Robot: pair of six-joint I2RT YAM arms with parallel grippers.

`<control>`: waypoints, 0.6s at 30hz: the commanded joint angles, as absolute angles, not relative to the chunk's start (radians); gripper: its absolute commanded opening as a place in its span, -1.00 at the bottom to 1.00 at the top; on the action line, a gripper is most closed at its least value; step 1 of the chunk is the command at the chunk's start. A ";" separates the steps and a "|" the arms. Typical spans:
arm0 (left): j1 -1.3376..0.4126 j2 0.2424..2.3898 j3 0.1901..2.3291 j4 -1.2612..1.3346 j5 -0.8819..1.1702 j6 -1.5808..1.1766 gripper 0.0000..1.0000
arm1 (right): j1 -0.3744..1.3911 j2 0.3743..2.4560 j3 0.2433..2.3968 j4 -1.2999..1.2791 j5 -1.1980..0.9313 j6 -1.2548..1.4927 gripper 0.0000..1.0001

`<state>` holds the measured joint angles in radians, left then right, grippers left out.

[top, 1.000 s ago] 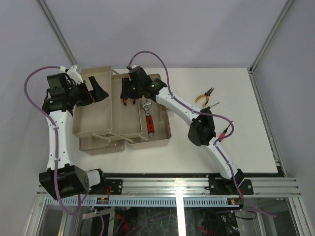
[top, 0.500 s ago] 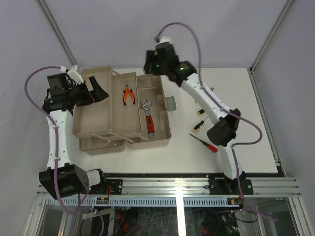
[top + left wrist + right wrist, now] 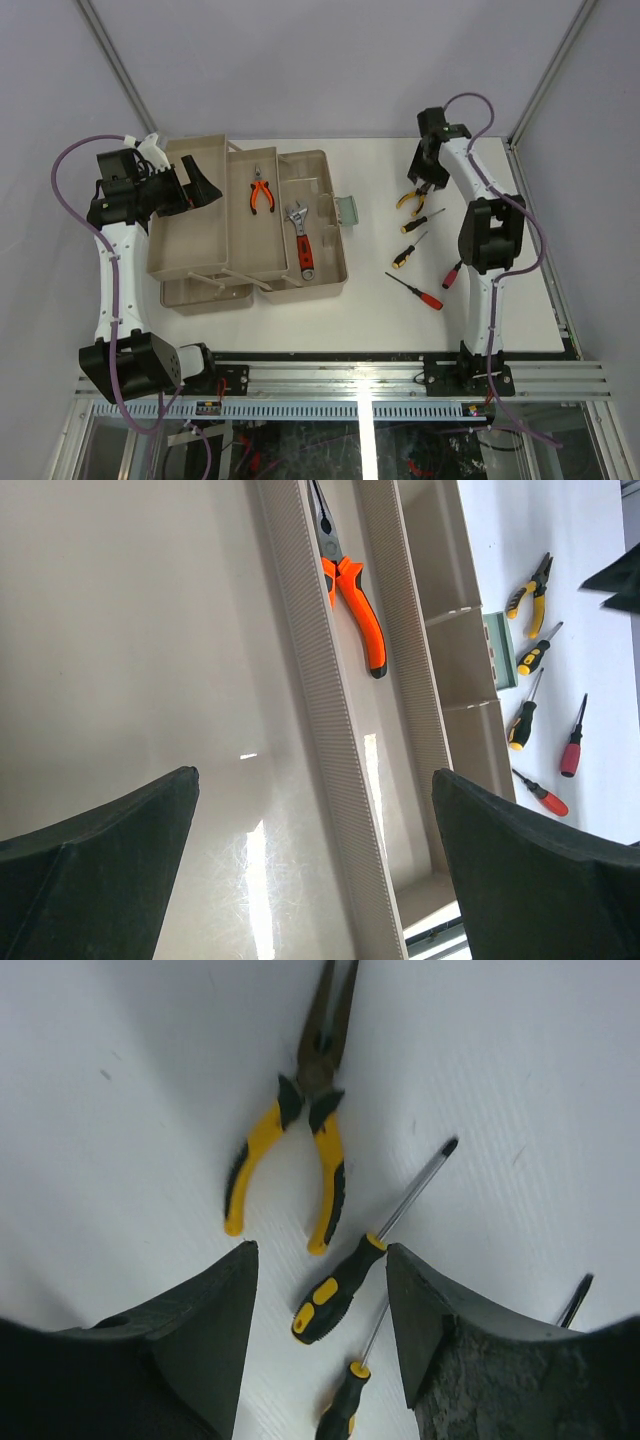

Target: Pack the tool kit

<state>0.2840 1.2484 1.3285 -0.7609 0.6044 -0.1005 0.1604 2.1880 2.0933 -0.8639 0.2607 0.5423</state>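
Top view: open toolbox (image 3: 318,180) sits on the counter (image 3: 380,320), with orange pliers (image 3: 262,193) and wrench (image 3: 300,242) inside it. Yellow pliers (image 3: 410,200) and screwdrivers (image 3: 412,250) lie right of the toolbox. Left wrist: left end effector (image 3: 315,780) released, empty, over the toolbox trays. Right wrist: right end effector (image 3: 320,1250) released, empty, over the loose tools right of the toolbox.

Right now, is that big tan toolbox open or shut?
Open. The toolbox is spread wide, and the orange pliers and the wrench lie uncovered inside it.
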 commanded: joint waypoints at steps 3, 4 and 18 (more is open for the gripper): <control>0.288 1.239 1.338 -0.744 0.613 -0.085 1.00 | 0.187 2.216 1.977 -0.888 0.212 0.554 0.22; 0.288 1.239 1.338 -0.745 0.611 -0.083 1.00 | 0.185 2.223 1.953 -0.886 0.205 0.556 0.22; 0.288 1.239 1.345 -0.761 0.610 -0.072 1.00 | 0.116 2.277 1.933 -0.835 0.172 0.541 0.23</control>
